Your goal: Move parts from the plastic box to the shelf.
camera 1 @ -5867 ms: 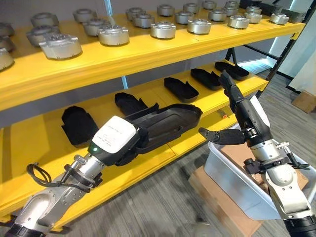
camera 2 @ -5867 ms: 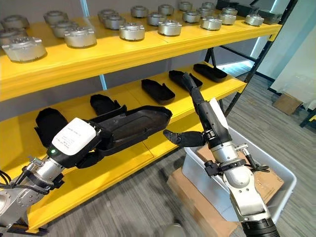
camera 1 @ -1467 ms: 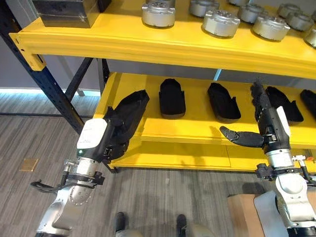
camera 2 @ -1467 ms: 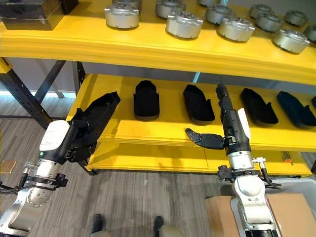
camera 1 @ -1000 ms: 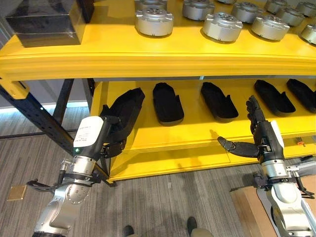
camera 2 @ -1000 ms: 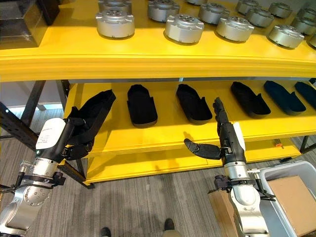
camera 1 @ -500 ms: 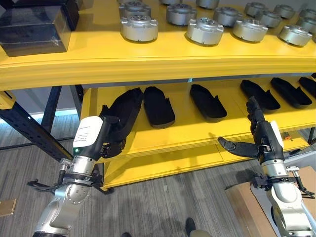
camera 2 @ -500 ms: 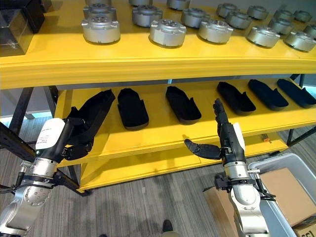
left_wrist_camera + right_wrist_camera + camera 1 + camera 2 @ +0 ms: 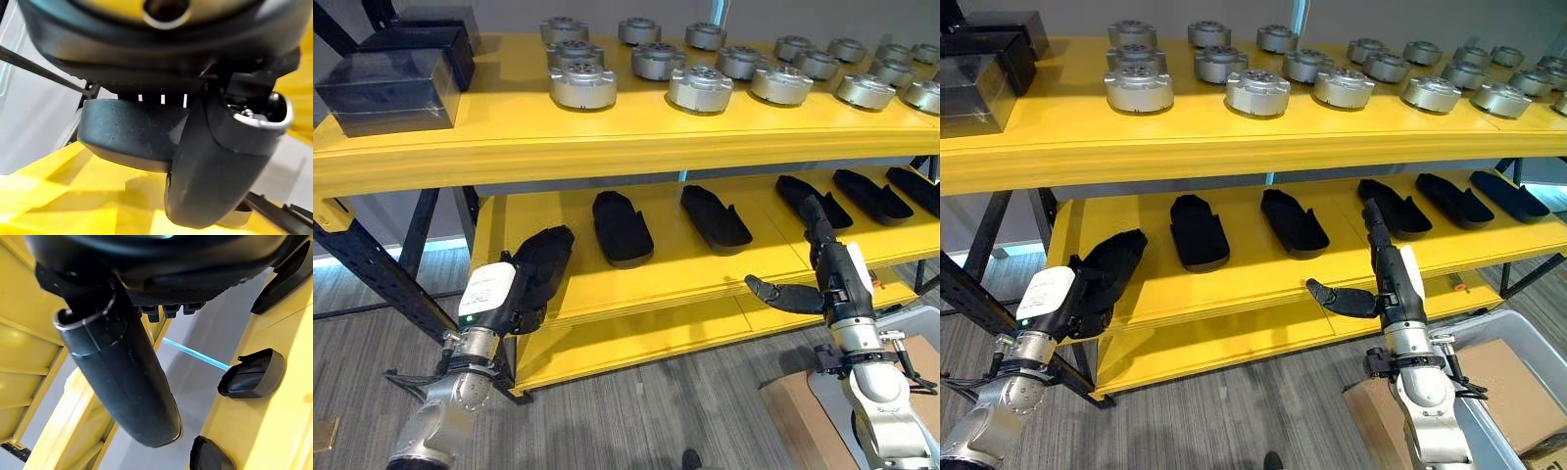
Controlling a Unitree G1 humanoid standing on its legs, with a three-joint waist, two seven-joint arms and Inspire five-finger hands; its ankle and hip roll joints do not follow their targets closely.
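Observation:
My left hand (image 9: 512, 305) is shut on a black shoe-shaped part (image 9: 544, 262). The part is held just above the left end of the yellow lower shelf (image 9: 636, 284), just left of the row of like parts (image 9: 622, 227). In the left wrist view the thumb (image 9: 215, 161) presses against the part (image 9: 127, 137) over the yellow board. My right hand (image 9: 830, 269) hangs open in front of the lower shelf's edge, fingers straight, thumb (image 9: 122, 382) sticking out, holding nothing. The grey plastic box (image 9: 1520, 345) stands on the floor at the lower right.
Several black parts (image 9: 1295, 222) lie in a row along the lower shelf. The upper shelf (image 9: 636, 137) carries several round silver parts (image 9: 582, 86) and black boxes (image 9: 391, 86) at its left end. A dark diagonal brace (image 9: 372, 264) crosses by the left arm. A cardboard box (image 9: 1513, 387) sits in the plastic box.
The camera has swung along the shelf. My left hand has sunk and brought the black part over the lower shelf's left end. The right hand stays open.

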